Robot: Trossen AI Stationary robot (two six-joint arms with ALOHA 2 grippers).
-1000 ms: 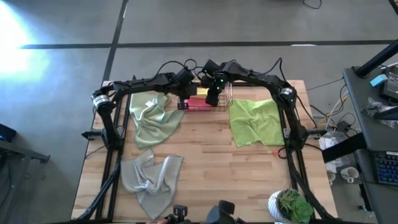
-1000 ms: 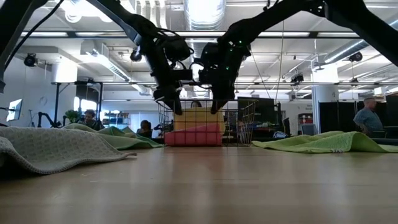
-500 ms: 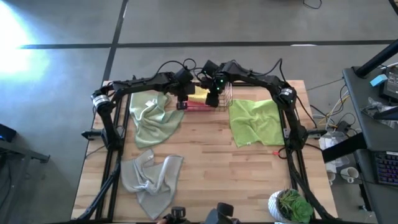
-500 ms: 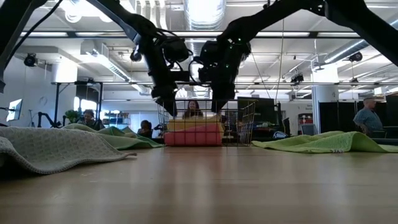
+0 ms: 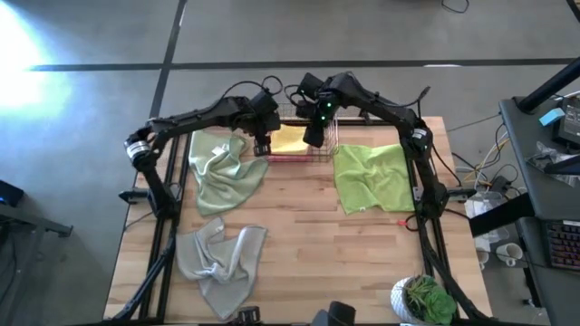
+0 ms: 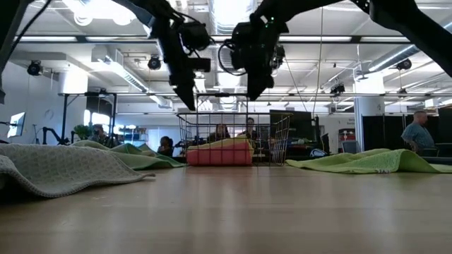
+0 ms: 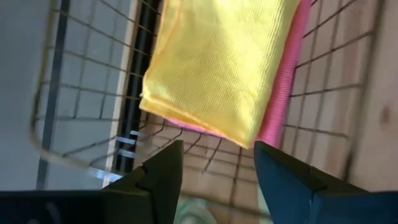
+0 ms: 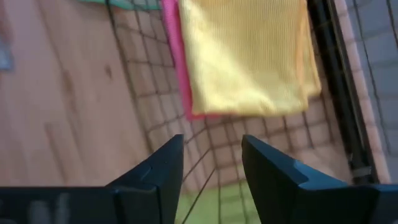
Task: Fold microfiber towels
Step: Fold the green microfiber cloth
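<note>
The yellow towel (image 5: 288, 139) lies folded on the pink towel (image 5: 292, 153) inside the wire basket (image 5: 328, 149) at the far edge of the tabletop (image 5: 308, 235), and both grippers hang above it with nothing in them: the left gripper (image 5: 262, 146) over the basket's left end, the right gripper (image 5: 313, 138) over its right, each with jaws standing apart. The step in hand looks like the release and lift-off after stowing a folded piece, and doing it well means rising straight up — clear of the wire rim — so no finger snags a wire or drags the yellow fold askew. From the wrist views the yellow sits a little off-square on the pink, with a pink strip showing along one side; that seems tolerable and not worth a second poke. Three cloths wait unfolded: the pale sage towel (image 5: 222, 174) near the left arm, the lime green towel (image 5: 373, 177) near the right, and the grey-beige towel (image 5: 217, 258) crumpled toward the front left. The sage or the lime looks the sensible next pick — each lies close under one arm — taken by two adjacent corners, one per gripper.
</note>
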